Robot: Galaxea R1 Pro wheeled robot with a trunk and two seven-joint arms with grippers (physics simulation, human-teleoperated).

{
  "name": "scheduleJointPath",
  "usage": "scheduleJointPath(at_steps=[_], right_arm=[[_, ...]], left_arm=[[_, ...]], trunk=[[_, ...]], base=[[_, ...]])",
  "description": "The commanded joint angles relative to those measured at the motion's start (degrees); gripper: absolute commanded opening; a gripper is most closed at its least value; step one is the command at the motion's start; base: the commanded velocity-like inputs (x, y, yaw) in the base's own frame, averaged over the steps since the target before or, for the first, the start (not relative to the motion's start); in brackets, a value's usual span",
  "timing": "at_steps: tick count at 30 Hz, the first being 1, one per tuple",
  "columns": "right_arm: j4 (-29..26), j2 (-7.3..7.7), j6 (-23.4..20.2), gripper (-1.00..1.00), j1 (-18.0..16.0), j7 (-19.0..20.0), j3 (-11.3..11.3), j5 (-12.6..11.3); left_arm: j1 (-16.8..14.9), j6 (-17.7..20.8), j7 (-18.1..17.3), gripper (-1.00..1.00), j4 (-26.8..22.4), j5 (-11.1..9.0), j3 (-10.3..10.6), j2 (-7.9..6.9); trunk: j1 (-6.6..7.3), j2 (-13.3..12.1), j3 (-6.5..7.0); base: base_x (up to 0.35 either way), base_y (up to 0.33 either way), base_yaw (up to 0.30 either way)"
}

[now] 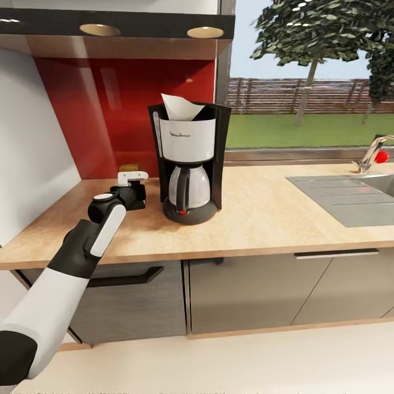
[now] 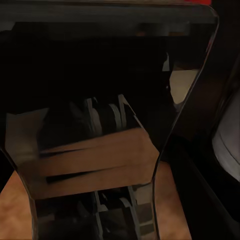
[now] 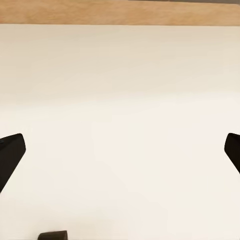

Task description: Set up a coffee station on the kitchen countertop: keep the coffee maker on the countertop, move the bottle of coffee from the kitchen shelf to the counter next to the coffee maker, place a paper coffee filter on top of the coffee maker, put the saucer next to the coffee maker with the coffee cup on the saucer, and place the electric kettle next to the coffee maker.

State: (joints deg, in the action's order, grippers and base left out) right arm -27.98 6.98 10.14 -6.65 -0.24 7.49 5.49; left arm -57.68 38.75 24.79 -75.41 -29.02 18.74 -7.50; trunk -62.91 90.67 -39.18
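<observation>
Bottle of coffee [image 1: 129, 167] behind left claw [image 1: 133, 189], grip unclear, coffee maker [image 1: 189, 164] beside, right claw [image 3: 120, 150] released

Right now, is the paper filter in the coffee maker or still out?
In: the white paper coffee filter sticks up from the top of the coffee maker.

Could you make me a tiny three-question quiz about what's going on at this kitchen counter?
1. True or false: a paper coffee filter sits on top of the coffee maker.
2. The left gripper is at a gold-capped bottle of coffee on which side of the machine: A) sink side, B) wall side?
3. Fill in: the right gripper, over a pale surface, has its fingers spread ____.

Key: 1 true; 2 B; 3 open.
</observation>
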Motion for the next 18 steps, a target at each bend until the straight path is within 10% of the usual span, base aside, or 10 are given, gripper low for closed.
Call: scheduleJointPath(at_steps=[1,18], right_arm=[[0.0,-0.03,0.2,1.0,0.0,0.0,0.2,0.6],[0.1,-0.02,0.2,1.0,0.0,0.0,0.2,0.6]], left_arm=[[-0.1,0.1,0.5,-1.0,-0.1,-0.5,0.2,-0.06],[-0.1,0.1,0.5,-1.0,0.1,-0.5,0.2,-0.06]], trunk=[[0.01,0.0,-0.14],[-1.75,3.2,-1.97]], base=[[0.0,0.0,0.0],[0.0,0.0,0.0]])
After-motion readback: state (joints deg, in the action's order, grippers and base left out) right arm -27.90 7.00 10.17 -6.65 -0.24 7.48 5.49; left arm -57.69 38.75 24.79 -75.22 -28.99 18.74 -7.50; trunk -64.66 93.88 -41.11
